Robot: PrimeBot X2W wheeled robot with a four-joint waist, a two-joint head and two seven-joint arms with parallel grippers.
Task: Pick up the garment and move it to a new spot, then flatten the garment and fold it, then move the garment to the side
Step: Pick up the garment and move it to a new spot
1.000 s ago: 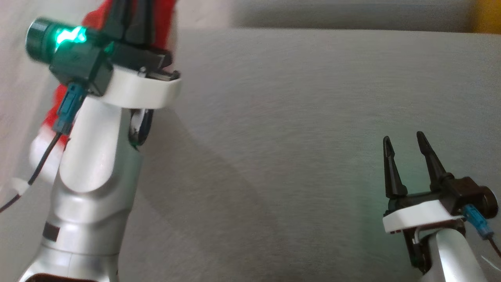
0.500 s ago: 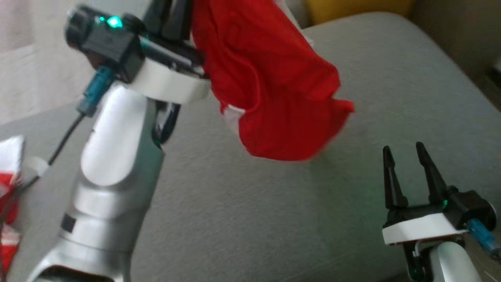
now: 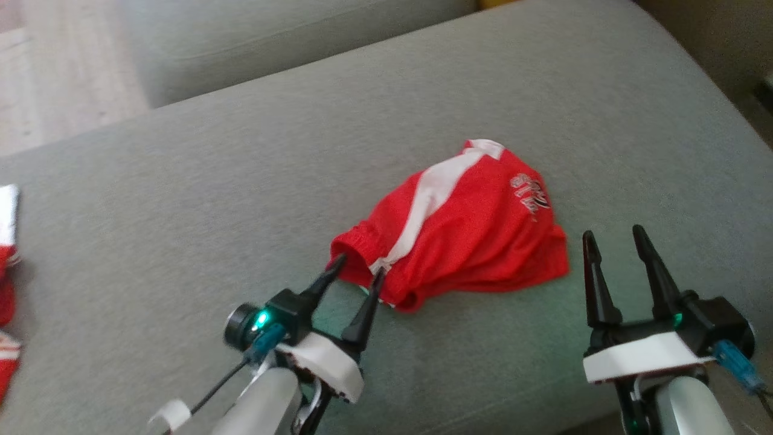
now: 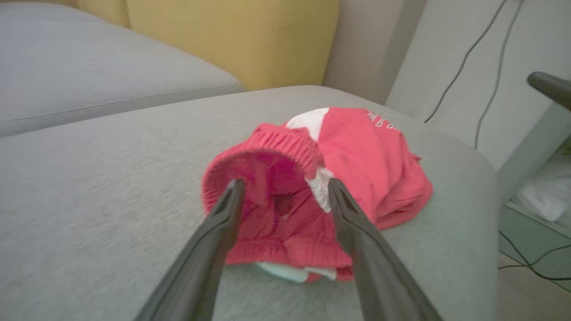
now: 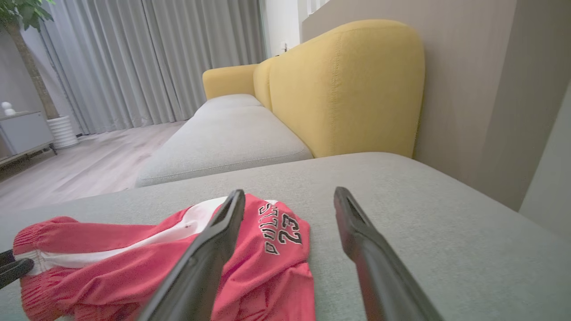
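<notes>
Red shorts (image 3: 477, 241) lie crumpled on the grey seat cushion (image 3: 181, 199), right of centre in the head view, waistband end toward the robot's left. A white side stripe (image 3: 432, 193) runs along them. Dark lettering with "23" (image 5: 283, 234) sits on the leg end.

Left gripper (image 3: 360, 264): fingers spread apart, clamped on nothing. The tips sit right at the elastic waistband (image 4: 285, 138). From the left wrist view the two fingers frame the gaping waist opening, one on each side. Whether the tips touch the cloth cannot be told.

Right gripper (image 3: 611, 232): fingers wide apart, empty, just beside the leg end of the shorts, not touching. In the right wrist view its left finger crosses in front of the shorts just left of the lettering.

Another red-and-white cloth (image 3: 6, 278) lies at the cushion's far left edge, well apart from the shorts. A yellow backrest (image 5: 348, 89) rises behind the cushion. Grey curtains (image 5: 156, 58) hang beyond. Cables (image 4: 464, 58) run down the wall.
</notes>
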